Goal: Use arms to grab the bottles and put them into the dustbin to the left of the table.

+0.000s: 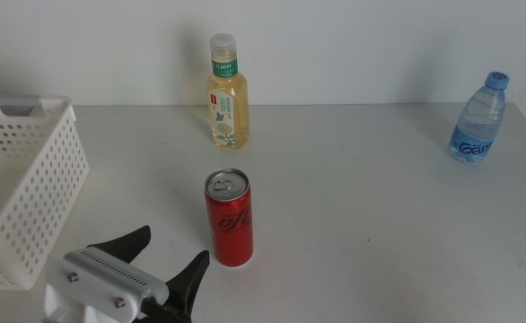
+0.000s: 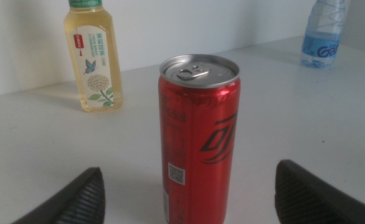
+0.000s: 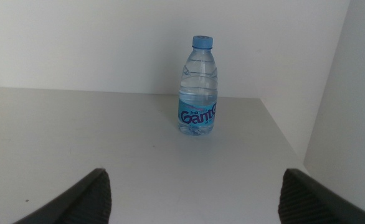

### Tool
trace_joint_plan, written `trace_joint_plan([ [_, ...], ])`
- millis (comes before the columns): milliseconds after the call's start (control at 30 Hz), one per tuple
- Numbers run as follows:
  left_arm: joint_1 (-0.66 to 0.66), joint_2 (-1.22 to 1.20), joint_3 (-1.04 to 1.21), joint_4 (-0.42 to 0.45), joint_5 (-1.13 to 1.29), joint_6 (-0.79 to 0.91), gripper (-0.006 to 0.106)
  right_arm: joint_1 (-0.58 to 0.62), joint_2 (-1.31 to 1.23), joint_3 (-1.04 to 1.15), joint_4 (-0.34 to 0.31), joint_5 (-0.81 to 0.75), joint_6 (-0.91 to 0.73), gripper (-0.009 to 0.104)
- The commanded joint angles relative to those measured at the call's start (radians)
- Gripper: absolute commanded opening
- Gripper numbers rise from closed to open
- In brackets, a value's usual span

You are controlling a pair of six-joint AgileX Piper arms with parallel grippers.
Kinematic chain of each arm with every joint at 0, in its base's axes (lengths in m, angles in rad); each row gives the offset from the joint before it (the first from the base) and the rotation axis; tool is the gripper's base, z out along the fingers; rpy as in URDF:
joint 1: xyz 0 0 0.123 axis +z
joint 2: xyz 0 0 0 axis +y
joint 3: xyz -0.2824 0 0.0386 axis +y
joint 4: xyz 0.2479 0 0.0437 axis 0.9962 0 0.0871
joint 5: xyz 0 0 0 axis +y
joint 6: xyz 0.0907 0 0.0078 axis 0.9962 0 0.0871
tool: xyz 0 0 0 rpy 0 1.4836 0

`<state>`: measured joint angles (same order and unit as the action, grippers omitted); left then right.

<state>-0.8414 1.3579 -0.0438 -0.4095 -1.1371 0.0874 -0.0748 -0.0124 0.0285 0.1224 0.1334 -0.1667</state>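
table point(image 1: 380, 233) | on it: tea bottle point(image 1: 227, 94), red can point(image 1: 230, 218), water bottle point(image 1: 478, 118), dustbin point(image 1: 21, 197)

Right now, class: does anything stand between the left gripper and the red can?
Nothing visible does. The left gripper, jaws open, faces the red can across bare table; the tea bottle stands beyond the can.

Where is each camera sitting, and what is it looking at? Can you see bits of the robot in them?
Middle view: above, looking forward and down at the table, dustbin and all bottles; left gripper shows low.
Left wrist view: on the left arm, facing the red can between its open fingers.
Right wrist view: on the right arm, facing the water bottle; its fingers show, open.
Middle and left wrist views share the can and the tea bottle.
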Motion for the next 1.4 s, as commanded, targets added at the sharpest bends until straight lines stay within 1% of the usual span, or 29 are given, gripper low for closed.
trace_joint_plan([
  [0,-0.006,0.017,-0.038,-0.008,-0.123,-0.011,0.094,-0.006,-0.023,-0.009,-0.009,-0.072,-0.009,0.075],
  [100,0.0,0.068,-0.068,-0.01,-0.124,-0.023,0.094,-0.006,-0.023,-0.009,-0.009,-0.072,-0.009,0.075],
  [200,0.045,0.11,-0.089,0.04,-0.132,-0.071,0.094,-0.006,-0.023,-0.009,-0.009,-0.072,-0.009,0.075],
  [267,0.095,0.132,-0.1,0.108,-0.133,-0.096,0.094,-0.006,-0.023,-0.009,-0.009,-0.072,-0.009,0.075],
  [533,0.31,0.216,-0.155,0.464,-0.139,-0.201,0.094,-0.006,-0.023,-0.009,-0.009,-0.072,-0.009,0.075],
  [600,0.343,0.249,-0.179,0.527,-0.139,-0.217,0.094,-0.006,-0.023,-0.009,-0.009,-0.072,-0.009,0.075],
  [667,0.356,0.28,-0.206,0.568,-0.139,-0.226,0.094,-0.006,-0.023,-0.009,-0.009,-0.072,-0.009,0.075],
  [1133,0.354,0.484,-0.402,0.593,-0.141,-0.251,0.094,-0.006,-0.023,-0.009,-0.009,-0.072,-0.009,0.075],
  [1367,0.354,0.539,-0.462,0.606,-0.177,-0.251,0.094,-0.006,-0.023,-0.009,-0.009,-0.072,-0.009,0.075],
])
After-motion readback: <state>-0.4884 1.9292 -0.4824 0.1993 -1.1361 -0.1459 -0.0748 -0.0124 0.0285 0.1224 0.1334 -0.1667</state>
